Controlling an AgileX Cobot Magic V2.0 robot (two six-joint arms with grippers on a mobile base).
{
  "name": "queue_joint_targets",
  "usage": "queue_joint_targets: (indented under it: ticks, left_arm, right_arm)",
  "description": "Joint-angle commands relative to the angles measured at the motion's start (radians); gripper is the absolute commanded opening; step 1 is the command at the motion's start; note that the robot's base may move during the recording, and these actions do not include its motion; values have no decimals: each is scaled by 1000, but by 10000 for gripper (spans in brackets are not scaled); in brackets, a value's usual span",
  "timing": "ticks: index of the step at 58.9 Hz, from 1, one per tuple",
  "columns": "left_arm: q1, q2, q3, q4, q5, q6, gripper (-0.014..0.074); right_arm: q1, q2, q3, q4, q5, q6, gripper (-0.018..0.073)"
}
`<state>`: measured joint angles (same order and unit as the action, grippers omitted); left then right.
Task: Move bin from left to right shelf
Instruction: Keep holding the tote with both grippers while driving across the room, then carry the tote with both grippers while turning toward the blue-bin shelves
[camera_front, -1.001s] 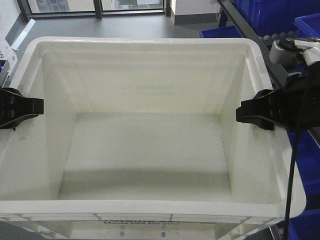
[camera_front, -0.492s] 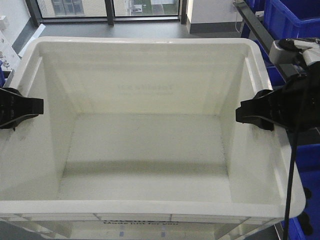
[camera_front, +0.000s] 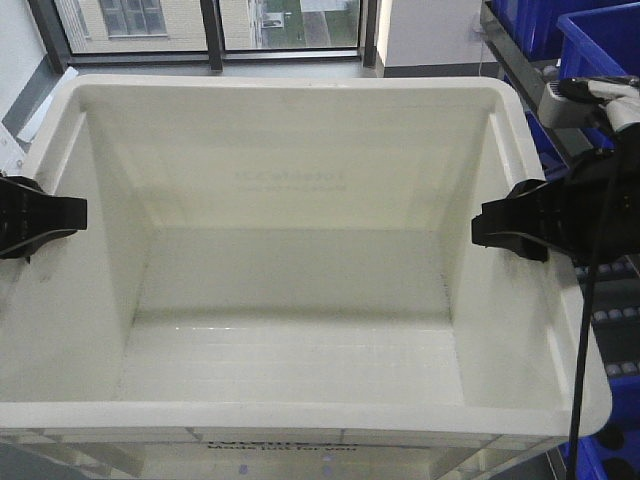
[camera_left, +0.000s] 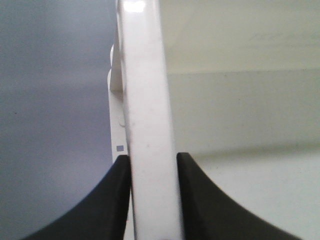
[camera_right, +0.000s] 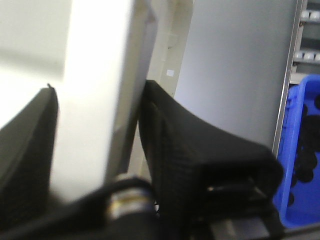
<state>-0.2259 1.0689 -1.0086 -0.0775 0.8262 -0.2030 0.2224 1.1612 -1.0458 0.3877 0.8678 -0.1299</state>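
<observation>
Window (camera_front: 290, 22) and blue bins (camera_front: 605, 45) shift behind while the white bin (camera_front: 290, 84) sits unchanged between my left gripper (camera_front: 72, 213) and right gripper (camera_front: 488, 226), both clamped on its side rims, so I judge the forward carry continues, bin not yet shelved.

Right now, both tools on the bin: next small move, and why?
Probably hold the bin still, level, while the base drives forward toward the window. The left tool and right tool each clamp a side rim, the bin is empty, and the blue bins sit at right.
</observation>
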Motion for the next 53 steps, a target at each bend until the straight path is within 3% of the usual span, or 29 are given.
queue_joint_targets:
  ticks: [1, 53]
  left_arm:
    - [-4, -29, -35, 0, -119, 34, -6]
    - [-4, -29, -35, 0, -118, 34, -6]
  right_arm:
    - [-4, -36, -43, 40, -63, -49, -5]
    - [-4, -36, -43, 41, -63, -49, -5]
